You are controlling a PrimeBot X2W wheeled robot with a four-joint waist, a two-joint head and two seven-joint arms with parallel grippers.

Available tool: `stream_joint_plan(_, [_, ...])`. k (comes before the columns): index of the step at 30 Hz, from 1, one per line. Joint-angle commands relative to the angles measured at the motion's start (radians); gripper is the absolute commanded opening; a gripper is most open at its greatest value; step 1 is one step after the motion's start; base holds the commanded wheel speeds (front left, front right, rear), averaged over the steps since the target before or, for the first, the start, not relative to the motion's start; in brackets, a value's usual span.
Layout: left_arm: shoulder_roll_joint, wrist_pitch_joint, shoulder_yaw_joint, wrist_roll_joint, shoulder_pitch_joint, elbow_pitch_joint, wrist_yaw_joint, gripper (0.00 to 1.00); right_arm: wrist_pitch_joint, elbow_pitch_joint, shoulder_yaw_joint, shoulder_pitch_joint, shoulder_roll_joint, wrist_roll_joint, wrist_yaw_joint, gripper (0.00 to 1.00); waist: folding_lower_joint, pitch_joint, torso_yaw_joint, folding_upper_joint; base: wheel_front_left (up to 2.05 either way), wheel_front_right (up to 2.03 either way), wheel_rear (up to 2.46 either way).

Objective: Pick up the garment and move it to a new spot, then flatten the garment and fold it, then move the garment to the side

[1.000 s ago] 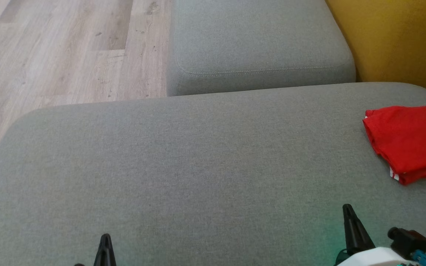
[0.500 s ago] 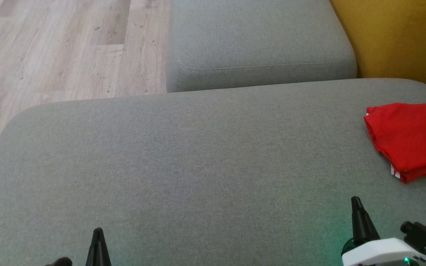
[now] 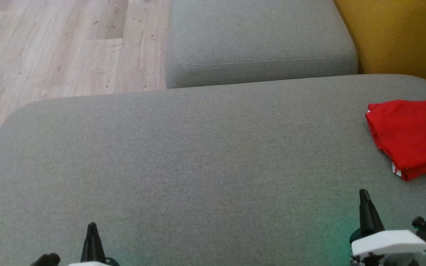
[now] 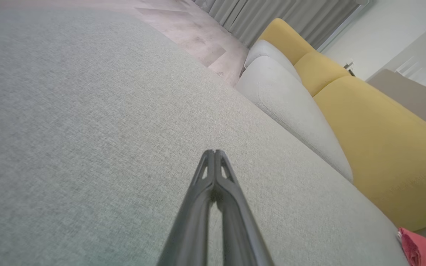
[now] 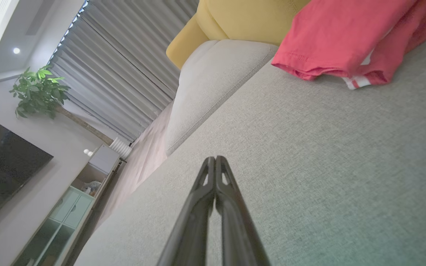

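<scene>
While the folded red garment [image 3: 412, 138] lies at the grey cushion's [image 3: 198, 159] far right, both the left gripper [image 3: 92, 226] and right gripper [image 3: 363, 193] hover near, pinched closed, empty.

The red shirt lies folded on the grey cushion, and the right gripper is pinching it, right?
No. The right gripper is shut on nothing, apart from the red shirt, which lies folded on the grey cushion; the head view shows the gap.

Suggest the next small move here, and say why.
Probably just draw both arms back to rest: the red garment already lies folded at the right side of the grey cushion, and the left gripper and right gripper are shut, empty and clear of it.
</scene>
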Motion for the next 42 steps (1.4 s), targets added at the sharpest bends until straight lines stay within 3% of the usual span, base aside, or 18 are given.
stream_joint_plan(1, [0.014, 0.008, 0.029, -0.039, -0.063, -0.031, -0.013, 0.0, 0.012, -0.042, 0.0, -0.061, -0.009, 0.04, 0.0, 0.0, -0.0001, 0.002, 0.0, 0.0, 0.0, 0.0, 0.0])
stream_joint_plan(42, [0.014, 0.124, 0.125, -0.528, -0.169, -0.031, -0.101, 0.0, 0.128, -0.07, -0.072, -0.132, -0.01, 0.513, -0.001, 0.0, -0.0001, 0.05, -0.001, 0.0, 0.0, 0.0, 0.0])
